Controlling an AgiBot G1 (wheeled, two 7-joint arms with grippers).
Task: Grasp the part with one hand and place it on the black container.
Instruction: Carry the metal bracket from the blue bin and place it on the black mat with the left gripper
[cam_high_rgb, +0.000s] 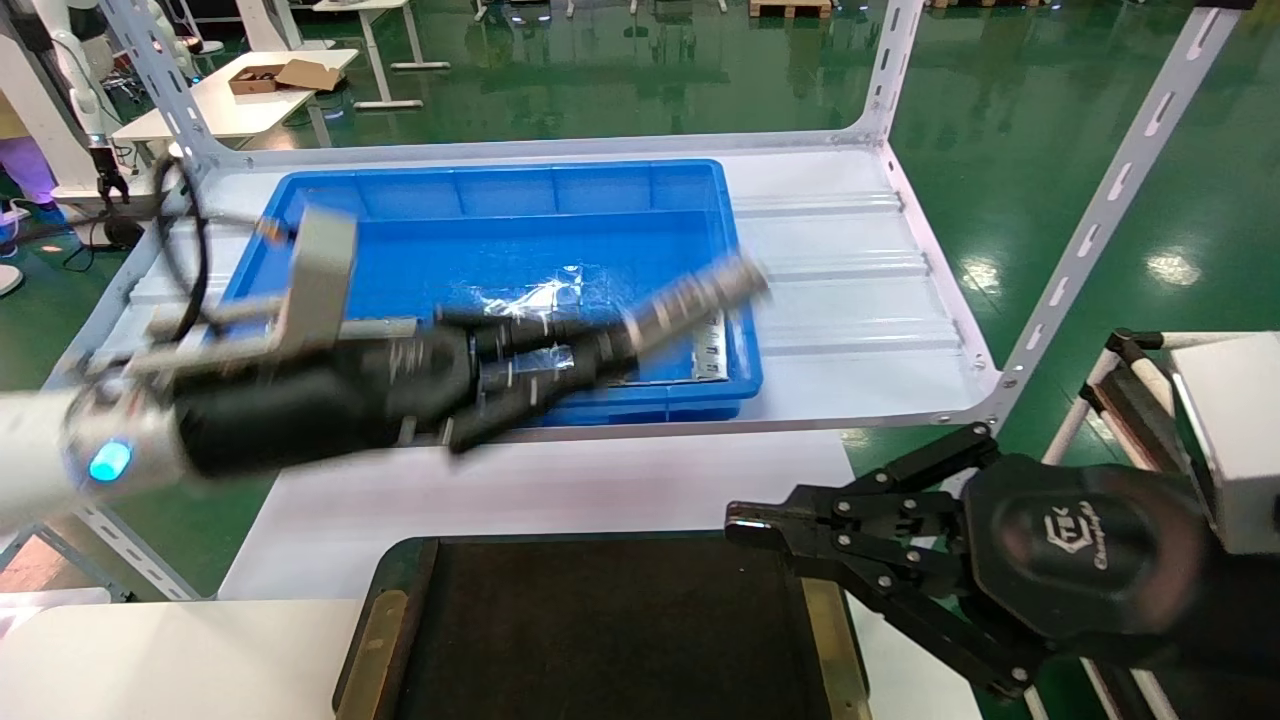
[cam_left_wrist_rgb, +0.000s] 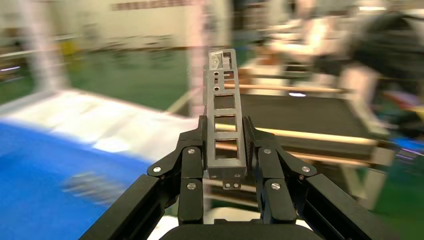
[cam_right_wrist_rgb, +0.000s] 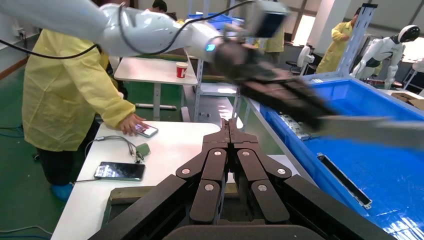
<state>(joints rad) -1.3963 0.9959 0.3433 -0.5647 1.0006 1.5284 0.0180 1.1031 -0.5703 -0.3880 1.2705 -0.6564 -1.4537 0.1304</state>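
My left gripper (cam_high_rgb: 590, 350) is shut on the part (cam_high_rgb: 700, 295), a slim silver bar with square cut-outs, and holds it in the air over the front of the blue bin (cam_high_rgb: 330, 200). In the left wrist view the part (cam_left_wrist_rgb: 223, 115) stands clamped between the two fingers, gripper (cam_left_wrist_rgb: 224, 135), with a dark-topped pipe rack beyond it. The black container (cam_high_rgb: 620, 640), a shallow dark tray with brass-coloured side strips, lies at the near edge. My right gripper (cam_high_rgb: 750, 520) is shut and empty, parked over the tray's right rim; its closed fingers show in the right wrist view (cam_right_wrist_rgb: 229, 131).
More metal pieces lie in the blue bin's front right corner (cam_high_rgb: 712, 350). A grey rack's slotted uprights (cam_high_rgb: 1120, 190) frame the shelf. A person in yellow (cam_right_wrist_rgb: 70, 90) stands by a white table with phones (cam_right_wrist_rgb: 120, 171).
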